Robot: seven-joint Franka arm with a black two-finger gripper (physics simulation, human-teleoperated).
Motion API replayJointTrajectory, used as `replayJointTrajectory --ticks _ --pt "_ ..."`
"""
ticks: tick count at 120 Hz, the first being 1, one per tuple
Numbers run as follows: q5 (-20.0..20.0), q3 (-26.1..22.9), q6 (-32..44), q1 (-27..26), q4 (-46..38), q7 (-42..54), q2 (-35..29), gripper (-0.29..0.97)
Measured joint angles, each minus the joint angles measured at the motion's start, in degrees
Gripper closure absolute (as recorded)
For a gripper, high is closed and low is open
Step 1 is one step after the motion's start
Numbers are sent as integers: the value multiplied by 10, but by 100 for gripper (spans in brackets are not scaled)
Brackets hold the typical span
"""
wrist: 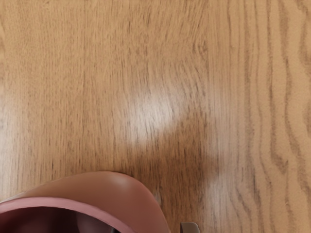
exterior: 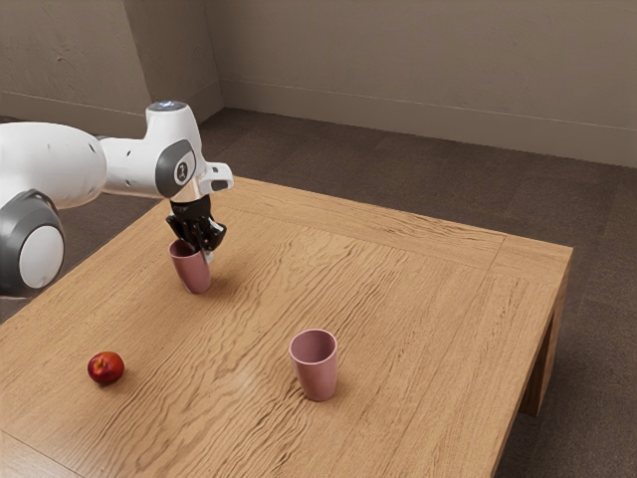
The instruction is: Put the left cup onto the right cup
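The left pink cup (exterior: 191, 271) stands slightly tilted near the table's far side toward the exterior view's left. My black gripper (exterior: 197, 249) comes down on its rim and is shut on the cup's wall, one finger inside and one outside. In the wrist view the same cup (wrist: 97, 196) is a large pink curve right under my hand, with a grey fingertip (wrist: 189, 227) beside it. The right pink cup (exterior: 315, 364) stands upright and free nearer the table's front, well away from the gripper toward the exterior view's right.
A red apple (exterior: 106, 367) lies on the wooden table (exterior: 418, 299) near the front toward the exterior view's left. The table's right edge drops to a dark carpeted floor.
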Motion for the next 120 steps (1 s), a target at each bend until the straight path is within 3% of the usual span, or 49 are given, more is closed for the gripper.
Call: replayJointTrajectory --ticks 37,70,102,120 --pt "-1 0 -1 0 -4 0 -12 76" --pt "0 -6 -40 -9 -54 -4 -102 77" --pt "3 -11 -92 -82 -159 -8 -241 77" --pt "13 -12 -109 -143 -176 -10 -282 77"
